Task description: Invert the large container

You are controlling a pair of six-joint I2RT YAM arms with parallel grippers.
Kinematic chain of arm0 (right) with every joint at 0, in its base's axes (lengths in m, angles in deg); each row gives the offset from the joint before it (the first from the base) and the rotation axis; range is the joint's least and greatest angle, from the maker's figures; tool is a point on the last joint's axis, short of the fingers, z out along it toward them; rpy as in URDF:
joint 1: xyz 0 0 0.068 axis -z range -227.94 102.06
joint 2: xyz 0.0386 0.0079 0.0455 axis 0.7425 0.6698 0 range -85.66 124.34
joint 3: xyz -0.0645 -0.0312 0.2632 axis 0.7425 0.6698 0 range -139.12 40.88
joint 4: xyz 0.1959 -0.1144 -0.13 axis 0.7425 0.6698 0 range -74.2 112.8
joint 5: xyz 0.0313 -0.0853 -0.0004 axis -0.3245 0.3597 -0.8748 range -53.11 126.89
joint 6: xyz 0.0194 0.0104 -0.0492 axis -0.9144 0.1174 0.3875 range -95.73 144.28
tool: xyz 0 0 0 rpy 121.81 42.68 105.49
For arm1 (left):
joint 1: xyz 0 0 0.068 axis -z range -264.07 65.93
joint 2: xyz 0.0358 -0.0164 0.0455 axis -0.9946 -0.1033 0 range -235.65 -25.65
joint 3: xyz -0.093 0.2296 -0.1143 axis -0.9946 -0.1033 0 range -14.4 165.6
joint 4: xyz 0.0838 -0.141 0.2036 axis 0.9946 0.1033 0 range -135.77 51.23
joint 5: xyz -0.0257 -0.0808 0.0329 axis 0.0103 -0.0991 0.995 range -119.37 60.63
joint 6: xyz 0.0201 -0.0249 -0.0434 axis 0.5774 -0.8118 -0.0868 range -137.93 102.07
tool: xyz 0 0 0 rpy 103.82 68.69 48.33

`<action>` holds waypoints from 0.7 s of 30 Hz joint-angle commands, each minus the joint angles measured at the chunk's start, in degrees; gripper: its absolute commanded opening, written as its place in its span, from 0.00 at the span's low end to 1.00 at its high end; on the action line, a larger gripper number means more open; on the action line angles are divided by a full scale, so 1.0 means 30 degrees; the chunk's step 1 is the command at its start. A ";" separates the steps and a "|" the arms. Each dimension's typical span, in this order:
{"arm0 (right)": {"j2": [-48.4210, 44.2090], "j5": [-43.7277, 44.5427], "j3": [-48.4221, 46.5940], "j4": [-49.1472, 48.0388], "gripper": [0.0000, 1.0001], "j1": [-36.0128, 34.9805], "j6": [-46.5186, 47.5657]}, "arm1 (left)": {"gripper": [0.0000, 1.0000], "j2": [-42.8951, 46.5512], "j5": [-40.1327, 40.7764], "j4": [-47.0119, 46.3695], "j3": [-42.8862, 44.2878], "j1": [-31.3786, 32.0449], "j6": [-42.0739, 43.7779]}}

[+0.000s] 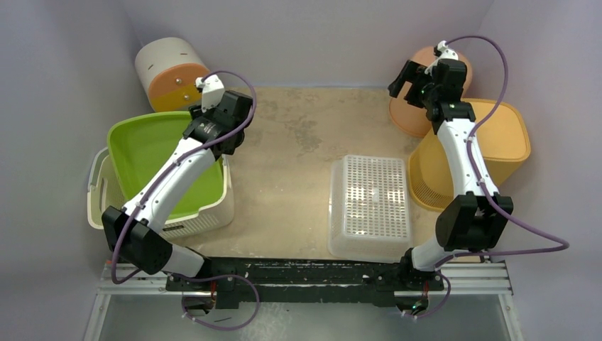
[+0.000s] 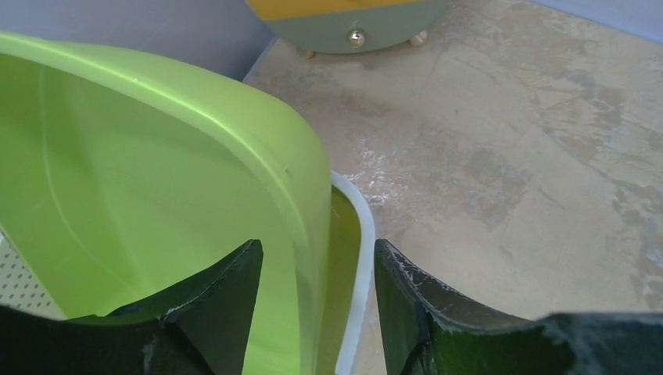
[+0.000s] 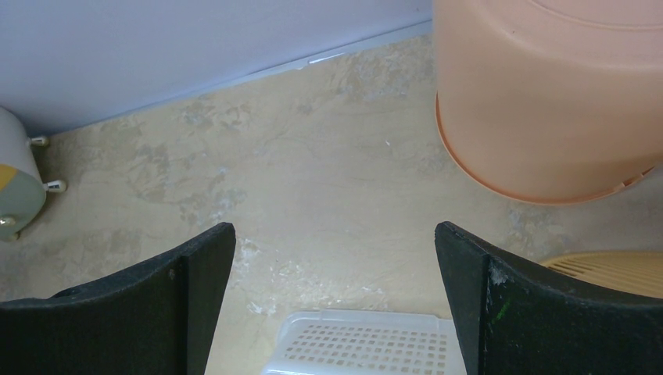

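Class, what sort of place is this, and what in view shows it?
Probably a robotics test cell: left arm and right arm bolted to a rail at a stained table, plain walls around it, and plastic bins such as the green tub.

My left gripper [image 2: 317, 258] sits astride two walls. The tub [image 2: 156, 195] is nested in the basket [image 2: 361, 234], and both rims pass between the fingers. One finger is inside the tub and the other is outside the basket, over the table [image 2: 508, 156]. Ahead of this gripper I see the drum [image 2: 352, 23] by the back wall. My right gripper [image 3: 335, 258] hangs over bare table. The round bucket [image 3: 547, 101] stands ahead and to its right, with the slotted bin [image 3: 618, 269] just beside that, nearer me. The perforated crate [image 3: 367, 344] lies just behind this gripper, and the drum is far off to its left.
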 commanded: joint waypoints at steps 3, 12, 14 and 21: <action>-0.0774 -0.0490 0.0236 -0.0631 1.00 -0.0028 0.0085 | 0.52 0.0919 0.0760 -0.2694 -0.1781 -0.1057 -0.0885; -0.0864 -0.0688 0.0239 -0.0475 1.00 -0.0027 0.0033 | 0.23 0.0928 0.0380 -0.3570 -0.3183 -0.1418 -0.0865; -0.0892 -0.0688 0.0261 -0.0459 1.00 -0.0028 0.0054 | 0.10 0.0894 0.0367 -0.3643 -0.3481 -0.1538 -0.0808; -0.0923 -0.0717 0.0389 -0.0490 1.00 -0.0028 0.0055 | 0.00 0.1159 0.0471 -0.2759 -0.2431 -0.1595 0.0258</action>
